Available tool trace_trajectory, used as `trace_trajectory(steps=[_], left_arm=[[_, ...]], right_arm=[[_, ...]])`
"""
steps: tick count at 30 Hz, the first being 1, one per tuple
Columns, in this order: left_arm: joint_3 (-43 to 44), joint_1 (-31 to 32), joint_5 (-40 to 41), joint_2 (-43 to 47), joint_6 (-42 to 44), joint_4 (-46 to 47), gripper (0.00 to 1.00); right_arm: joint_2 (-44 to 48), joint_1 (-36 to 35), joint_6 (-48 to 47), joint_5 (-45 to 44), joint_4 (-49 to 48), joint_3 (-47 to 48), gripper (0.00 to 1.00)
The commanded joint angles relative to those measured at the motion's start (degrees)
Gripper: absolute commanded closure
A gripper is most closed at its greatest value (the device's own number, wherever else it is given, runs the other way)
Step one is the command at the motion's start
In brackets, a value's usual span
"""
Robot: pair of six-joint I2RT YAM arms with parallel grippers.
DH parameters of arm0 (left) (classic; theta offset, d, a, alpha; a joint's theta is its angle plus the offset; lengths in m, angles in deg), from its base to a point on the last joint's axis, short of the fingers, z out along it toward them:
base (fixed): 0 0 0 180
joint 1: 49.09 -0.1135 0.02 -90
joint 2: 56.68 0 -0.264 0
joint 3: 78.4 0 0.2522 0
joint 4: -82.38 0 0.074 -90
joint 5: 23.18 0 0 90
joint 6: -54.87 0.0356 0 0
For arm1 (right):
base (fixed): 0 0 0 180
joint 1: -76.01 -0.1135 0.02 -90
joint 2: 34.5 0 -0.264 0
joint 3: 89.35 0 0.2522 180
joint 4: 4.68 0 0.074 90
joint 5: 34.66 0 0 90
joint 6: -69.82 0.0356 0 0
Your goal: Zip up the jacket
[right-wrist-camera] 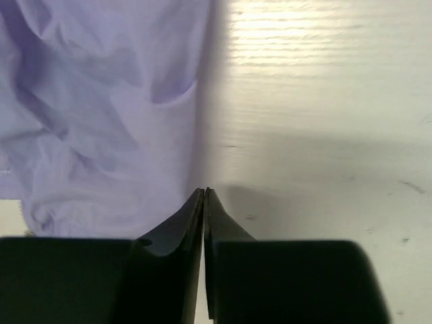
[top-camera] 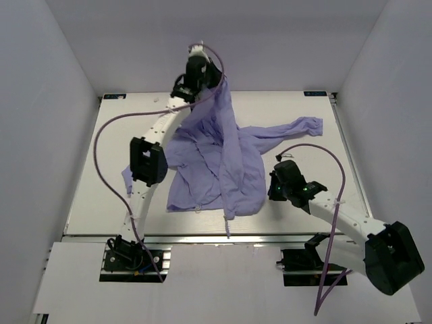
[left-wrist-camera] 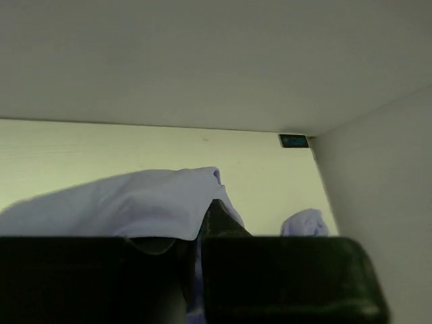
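Matt, wrinkled cloth jacket (top-camera: 216, 169); pale wood-grain table (right-wrist-camera: 324, 101); smooth dark fingers (right-wrist-camera: 221, 224).

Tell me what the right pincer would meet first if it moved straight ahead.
Probably the edge of the soft lavender fabric jacket, just ahead of the shut right pincer; depth is unclear, so it may instead be the white table beside that edge.

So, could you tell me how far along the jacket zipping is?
Nothing looks zipped yet. In hand: the left fingers pinch the jacket, holding one part up off the table. The right fingers are shut on nothing beside the fabric. Left: finding the zipper and closing it.
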Motion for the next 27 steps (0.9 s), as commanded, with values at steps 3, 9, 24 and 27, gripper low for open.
trace_trajectory(steps=[3, 9, 24, 27], left_arm=[[1.56, 0.42, -12.23, -10.69, -6.53, 11.72, 0.36], [-1.61, 1.12, -12.85, -1.73, -3.47, 12.09, 0.02], [-59.35, 1.56, -5.73, 41.94, -1.08, -3.83, 0.02], [-69.26, 2.18, -9.86, 48.37, -2.05, -2.16, 0.02]], right_arm=[[3.45, 3.34, -1.77, 6.06, -1.29, 0.56, 0.68], [5.83, 3.34, -5.2, 10.37, -1.46, 2.76, 0.39], [-6.2, -2.71, -7.67, 16.58, -1.37, 14.81, 0.11], [-11.03, -5.34, -7.05, 19.51, -4.09, 14.9, 0.11]])
